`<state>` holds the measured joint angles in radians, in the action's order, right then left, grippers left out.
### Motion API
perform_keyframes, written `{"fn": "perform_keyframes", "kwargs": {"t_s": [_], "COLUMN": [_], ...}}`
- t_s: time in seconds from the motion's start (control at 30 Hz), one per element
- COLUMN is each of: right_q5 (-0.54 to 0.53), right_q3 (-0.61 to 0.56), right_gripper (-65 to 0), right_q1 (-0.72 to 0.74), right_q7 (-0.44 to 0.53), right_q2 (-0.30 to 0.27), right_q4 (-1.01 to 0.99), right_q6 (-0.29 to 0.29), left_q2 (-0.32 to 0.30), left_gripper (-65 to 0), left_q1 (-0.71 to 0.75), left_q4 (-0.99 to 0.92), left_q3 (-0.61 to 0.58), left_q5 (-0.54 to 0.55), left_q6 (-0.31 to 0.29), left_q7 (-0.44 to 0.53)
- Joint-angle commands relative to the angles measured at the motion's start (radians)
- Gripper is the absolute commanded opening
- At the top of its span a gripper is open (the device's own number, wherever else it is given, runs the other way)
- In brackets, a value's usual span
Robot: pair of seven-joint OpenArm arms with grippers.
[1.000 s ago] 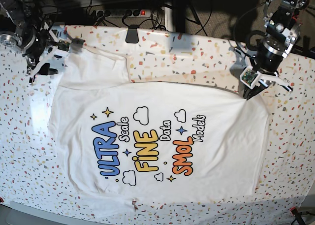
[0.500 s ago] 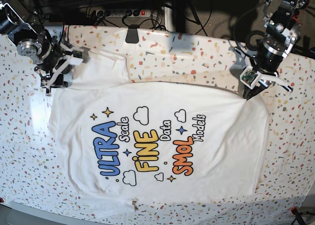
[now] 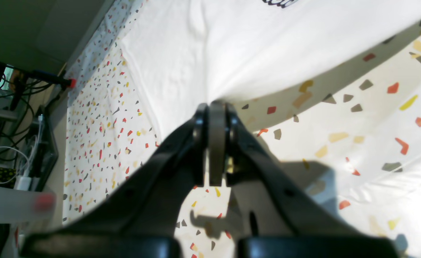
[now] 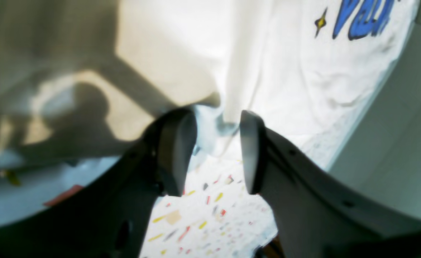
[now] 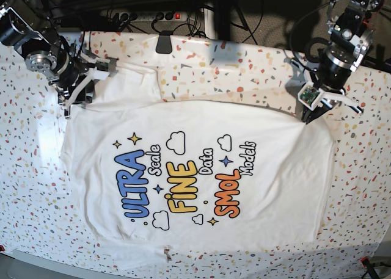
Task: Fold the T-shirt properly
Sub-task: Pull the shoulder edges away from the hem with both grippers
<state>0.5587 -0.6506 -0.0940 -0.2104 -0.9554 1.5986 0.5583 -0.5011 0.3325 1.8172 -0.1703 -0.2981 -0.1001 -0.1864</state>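
Note:
The white T-shirt lies spread flat, print side up, on the speckled tablecloth. At the shirt's far right corner my left gripper is shut on the cloth. The left wrist view shows its tips pinched on the T-shirt's edge, which is lifted a little off the table. My right gripper is at the shirt's far left corner, by the sleeve. In the right wrist view its jaws stand apart with a hanging fold of the T-shirt between them.
A black clip grips the tablecloth at the back edge. A power strip and cables lie behind the table. A red-tipped clamp sits at the front right corner. The shirt's hem reaches close to the front edge.
My right arm has swung in from the far left onto the shirt's left corner, and its jaws have narrowed around the cloth. The left arm has not moved.

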Motion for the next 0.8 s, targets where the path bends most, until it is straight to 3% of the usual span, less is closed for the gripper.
{"fn": "perform_keyframes", "kwargs": {"t_s": [0.0, 0.07, 0.27, 0.4, 0.57, 0.6, 0.7, 0.77], "right_q5": [-0.043, -0.046, -0.046, -0.038, -0.039, -0.039, -0.040, -0.052], "right_q3": [-0.005, -0.005, -0.005, -0.005, -0.005, -0.005, -0.005, -0.005], "right_gripper": [-41.7, -41.6, -41.5, -42.3, -63.6, -65.0, -65.0, -65.0], "right_q1": [-0.002, -0.002, 0.000, 0.000, 0.000, 0.000, 0.000, -0.001], "right_q7": [0.033, 0.039, 0.038, 0.031, -0.006, -0.023, -0.114, -0.199], "right_q2": [0.004, 0.023, 0.073, 0.074, 0.075, 0.075, 0.075, 0.075], "right_q4": [0.005, 0.005, 0.005, 0.005, 0.005, 0.005, 0.006, 0.010], "right_q6": [0.038, 0.041, 0.136, 0.140, 0.140, 0.140, 0.053, -0.041], "left_q2": [-0.012, -0.012, -0.012, -0.012, -0.012, -0.012, -0.012, -0.012], "left_gripper": [-65.0, -65.0, -65.0, -65.0, -65.0, -65.0, -65.0, -65.0], "left_q1": [-0.005, -0.005, -0.005, -0.005, -0.005, -0.005, -0.005, -0.005], "left_q4": [0.018, 0.018, 0.018, 0.018, 0.018, 0.018, 0.018, 0.018], "left_q3": [0.007, 0.007, 0.007, 0.007, 0.007, 0.007, 0.007, 0.007], "left_q5": [-0.007, -0.007, -0.007, -0.007, -0.007, -0.007, -0.007, -0.006], "left_q6": [0.019, 0.019, 0.019, 0.019, 0.019, 0.019, 0.019, 0.019], "left_q7": [0.023, 0.023, 0.023, 0.023, 0.023, 0.023, 0.023, 0.023]}}
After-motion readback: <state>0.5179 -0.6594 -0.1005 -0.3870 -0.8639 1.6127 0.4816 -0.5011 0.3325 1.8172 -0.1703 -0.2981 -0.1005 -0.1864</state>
